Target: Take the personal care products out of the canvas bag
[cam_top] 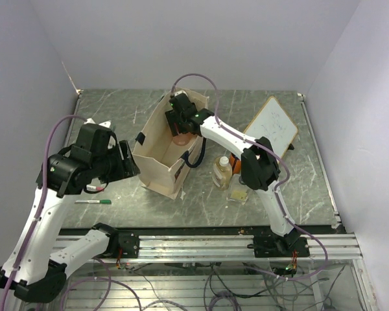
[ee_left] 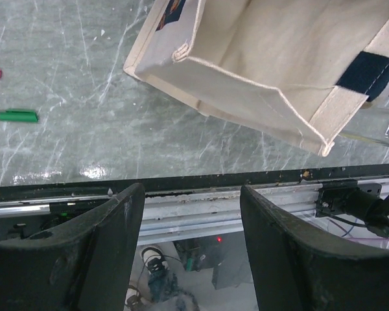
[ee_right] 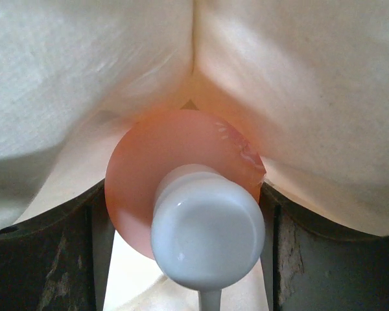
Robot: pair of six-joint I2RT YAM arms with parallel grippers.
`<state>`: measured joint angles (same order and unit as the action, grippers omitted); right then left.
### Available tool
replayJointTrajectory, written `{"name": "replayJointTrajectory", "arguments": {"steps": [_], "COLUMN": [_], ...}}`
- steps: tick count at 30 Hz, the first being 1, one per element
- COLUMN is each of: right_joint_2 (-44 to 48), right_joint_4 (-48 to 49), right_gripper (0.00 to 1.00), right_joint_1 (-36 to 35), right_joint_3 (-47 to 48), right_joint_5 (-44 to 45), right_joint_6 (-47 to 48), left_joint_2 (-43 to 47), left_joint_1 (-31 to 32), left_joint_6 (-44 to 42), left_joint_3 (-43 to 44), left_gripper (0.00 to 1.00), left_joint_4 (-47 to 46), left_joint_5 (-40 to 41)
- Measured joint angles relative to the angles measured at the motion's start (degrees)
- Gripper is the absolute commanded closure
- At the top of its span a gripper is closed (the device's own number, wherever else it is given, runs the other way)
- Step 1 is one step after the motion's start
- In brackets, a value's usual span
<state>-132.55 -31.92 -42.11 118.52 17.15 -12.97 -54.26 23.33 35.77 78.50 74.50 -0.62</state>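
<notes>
Top external first: catches the right gripper (cam_top: pixel 180 124) sunk into the open mouth of the canvas bag (cam_top: pixel 157 155), with a dab of pink bottle (cam_top: pixel 181 138) just beneath it. Picks out, right of the bag on the table (cam_top: pixel 305 188), a clear yellowish bottle (cam_top: pixel 222 172) standing upright and a pale wide-lidded bottle (cam_top: pixel 238 194) just beside it, both outside the bag, with the whiteboard (cam_top: pixel 272 124) farther back. Cannot settle the grip from up here.

Right wrist fills that in: fingers (ee_right: pixel 52 253) pressed against both sides of the pink bottle, white cap (ee_right: pixel 207 233) pointing at the lens, beige canvas close all round. Clamped on it, then, down inside the bag.

Left wrist adds the other side: left gripper (ee_left: pixel 189 194) spread wide with nothing between the jaws, hanging over the table's near edge and rail (ee_left: pixel 188 214), a bag corner just beyond. Also brings the green marker (ee_left: pixel 16 116) up close, lying flat at far left.
</notes>
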Motion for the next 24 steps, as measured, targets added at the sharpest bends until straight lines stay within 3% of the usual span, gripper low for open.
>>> {"name": "replayJointTrajectory", "arguments": {"steps": [24], "right_joint_2": [6.38], "right_joint_4": [0.76], "right_gripper": [1.0], "right_joint_1": [-0.98], "right_joint_3": [-3.54], "right_joint_5": [-6.25], "right_joint_6": [-7.37], "left_joint_2": [3.15], "left_joint_1": [0.0], "left_joint_6": [1.77], "left_joint_3": [-1.44], "left_gripper": [0.29], "left_joint_4": [1.7], "left_joint_5": [-1.29]}}
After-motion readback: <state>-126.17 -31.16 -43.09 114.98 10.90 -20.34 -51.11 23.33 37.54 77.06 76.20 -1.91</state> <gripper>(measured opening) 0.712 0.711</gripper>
